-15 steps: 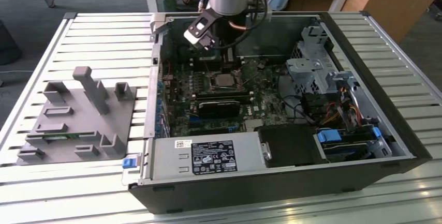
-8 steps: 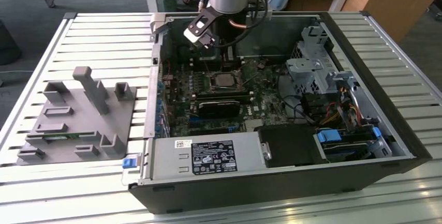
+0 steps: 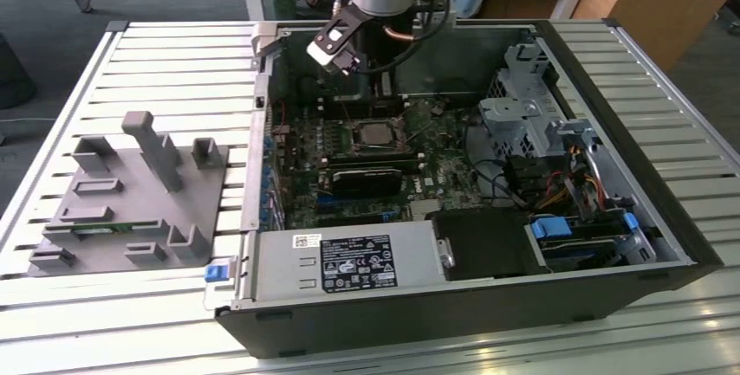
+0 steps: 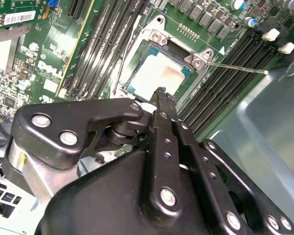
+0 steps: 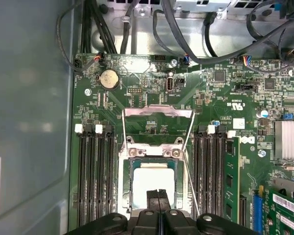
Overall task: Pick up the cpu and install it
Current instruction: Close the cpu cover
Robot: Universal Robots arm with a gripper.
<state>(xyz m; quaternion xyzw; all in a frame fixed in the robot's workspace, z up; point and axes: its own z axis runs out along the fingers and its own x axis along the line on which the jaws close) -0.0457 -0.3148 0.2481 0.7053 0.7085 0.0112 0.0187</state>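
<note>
The cpu [image 5: 152, 182] lies flat in the motherboard socket, silvery top up, seen in both wrist views [image 4: 156, 73] and as a small square in the exterior view [image 3: 373, 134]. The socket's metal frame [image 5: 158, 113] is swung open behind it, and its thin lever [image 5: 190, 182] stands free beside it. My gripper [image 5: 158, 194] hangs just above the cpu's near edge with its black fingers pressed together and nothing between them. In the second wrist view the fingertips [image 4: 161, 94] sit over the chip's edge. Whether they touch the chip I cannot tell.
The open computer case [image 3: 647, 245] lies on a slatted table. A row of memory slots sits just in front of the socket, a green memory stick [image 5: 231, 171] beside it. The power supply [image 3: 347, 264], a drive cage [image 3: 521, 111] and cables [image 5: 196, 39] crowd the case. A grey fixture [image 3: 127, 193] stands at the exterior view's left.
</note>
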